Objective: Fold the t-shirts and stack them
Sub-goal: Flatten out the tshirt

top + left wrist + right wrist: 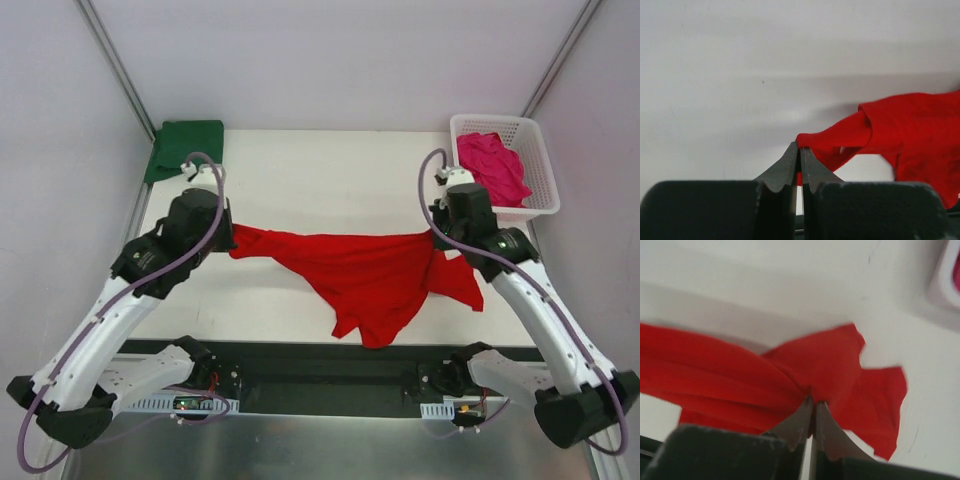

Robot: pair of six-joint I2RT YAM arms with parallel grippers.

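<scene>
Left gripper and right gripper are each pinched tight on an edge of the red t-shirt, which hangs stretched between them over the near side of the table, its middle sagging. Such cloth looks light and limp and will likely slump wherever unsupported, so taut holds at corners or shoulder seams seem best.

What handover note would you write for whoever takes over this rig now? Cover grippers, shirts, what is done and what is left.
Left gripper: shut on one end of the red t-shirt.
Right gripper: shut on its other end; the shirt is stretched between them, unfolded.
Green t-shirt: folded, far left corner.
Pink t-shirt: crumpled in the white basket, far right.
Done: green looks folded.
Left: fold red, stack it on green, then do pink.
</scene>
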